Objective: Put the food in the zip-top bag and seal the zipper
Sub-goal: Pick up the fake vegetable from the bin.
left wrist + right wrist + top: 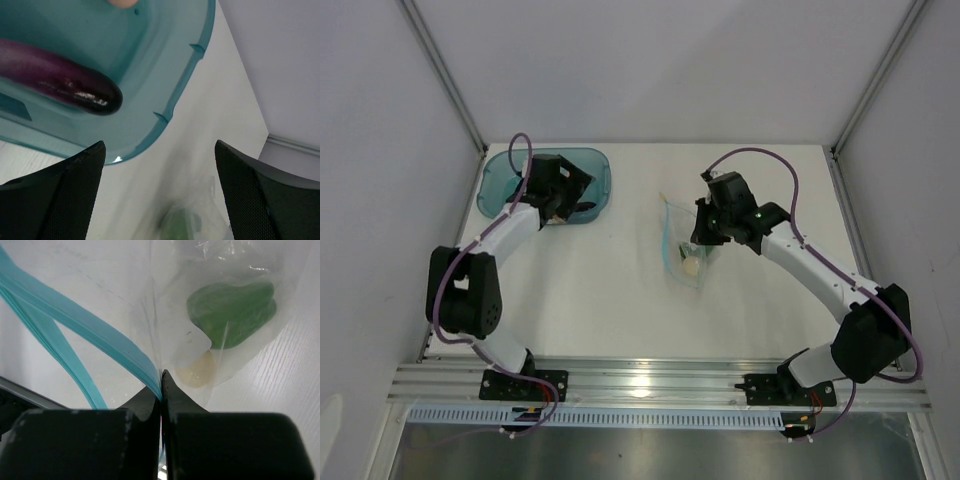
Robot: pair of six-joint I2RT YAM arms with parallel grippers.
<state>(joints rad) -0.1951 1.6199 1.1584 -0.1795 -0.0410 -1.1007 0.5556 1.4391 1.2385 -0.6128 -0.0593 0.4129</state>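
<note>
Two robot arms work over a white table. The left gripper hangs over the edge of a teal translucent plastic tub, its black fingers spread wide and empty. In the tub lies a glossy dark purple toy eggplant, ahead and left of the fingers. Its long axis runs nearly in line with their gap, so a wrist turn looks needed. The left arm is far nearer. The right gripper is pressed together on the clear floppy zip-top bag at its light-blue zipper strip. A green pepper-like lump and a cream ball sit inside.
</note>
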